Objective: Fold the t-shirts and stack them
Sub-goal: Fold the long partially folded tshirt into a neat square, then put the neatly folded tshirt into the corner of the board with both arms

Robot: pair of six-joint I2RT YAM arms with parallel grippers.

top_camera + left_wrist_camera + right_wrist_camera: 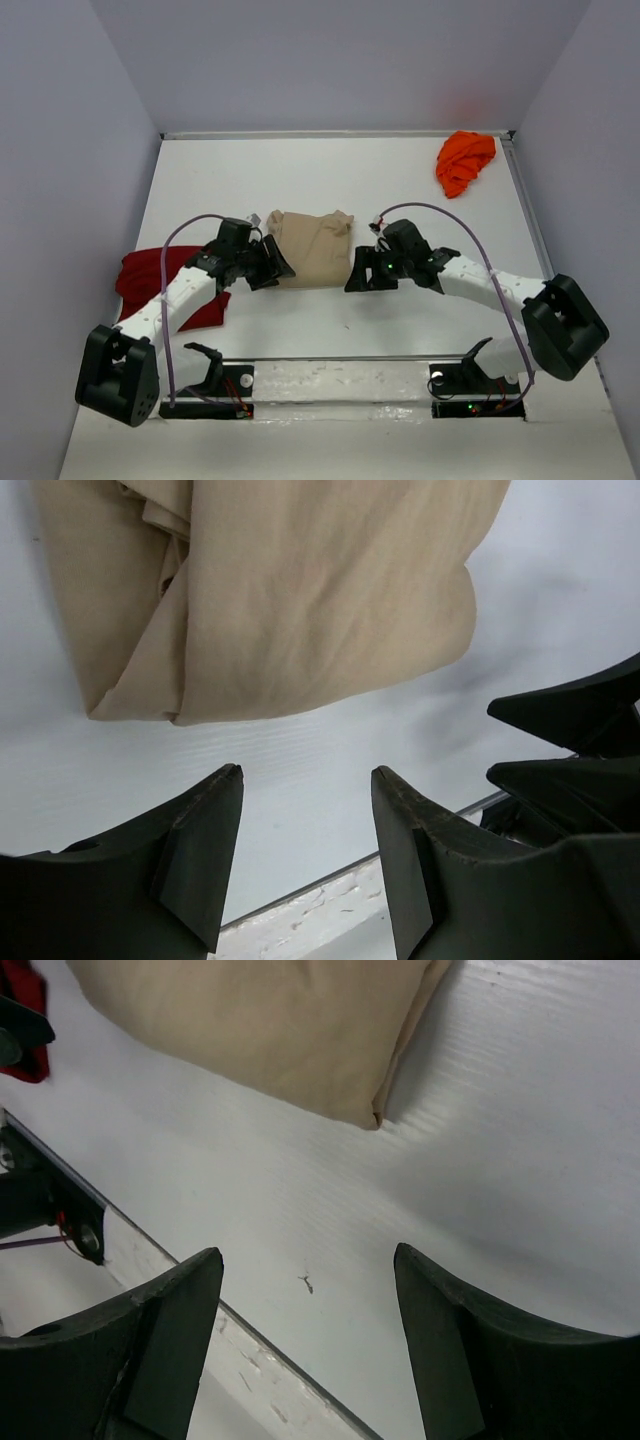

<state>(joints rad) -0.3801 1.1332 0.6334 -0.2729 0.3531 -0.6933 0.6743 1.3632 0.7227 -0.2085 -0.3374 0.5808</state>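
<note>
A folded tan t-shirt (313,248) lies on the white table between my two grippers; it also fills the top of the left wrist view (290,590) and the right wrist view (270,1020). My left gripper (277,264) stands open at the shirt's left edge, nothing between its fingers (307,775). My right gripper (358,276) is open at the shirt's right edge, also holding nothing (308,1255). A dark red t-shirt (150,280) lies crumpled at the left, partly under the left arm. A bright orange t-shirt (464,160) is bunched in the far right corner.
Grey walls enclose the white table (400,190) on three sides. A metal strip (340,362) runs along the near edge, with the arm bases and red wiring (235,395) on the near side of it. The right arm's fingers (575,740) show at the right of the left wrist view.
</note>
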